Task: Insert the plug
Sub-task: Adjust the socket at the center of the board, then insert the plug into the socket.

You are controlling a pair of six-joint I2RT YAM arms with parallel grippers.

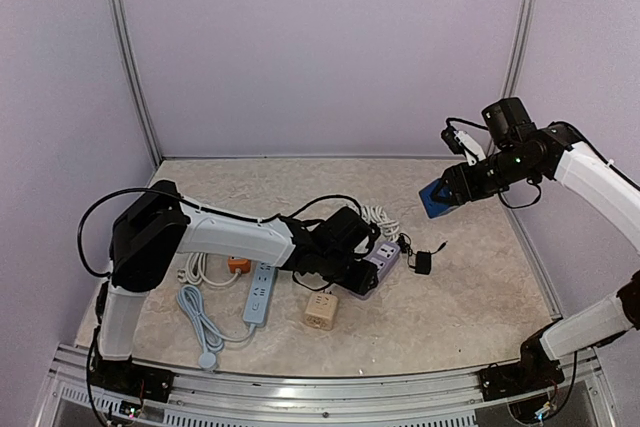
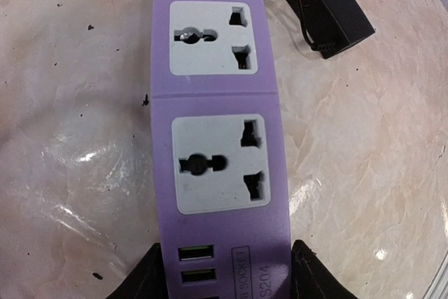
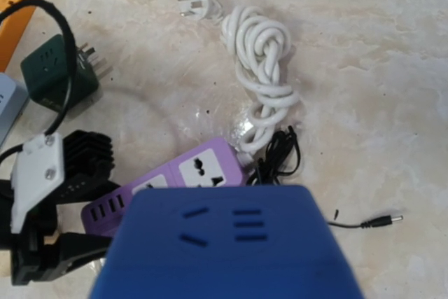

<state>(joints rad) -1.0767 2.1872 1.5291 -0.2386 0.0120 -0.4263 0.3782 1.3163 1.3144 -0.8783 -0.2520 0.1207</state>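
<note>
– While the L pincer [image 2: 227, 257] straddles the purple strip [image 2: 217, 138] at its USB end, is it clenched?
– Yes. 2 fingers [image 2: 150, 274] sit at its sides; strip's flat on the desk [image 1: 470, 287], 2 sockets facing up.
– R pincer [image 1: 440, 195]?
– Grasping the blue plug block [image 3: 227, 243], up in the air, well apart from the strip, on its right.
</note>
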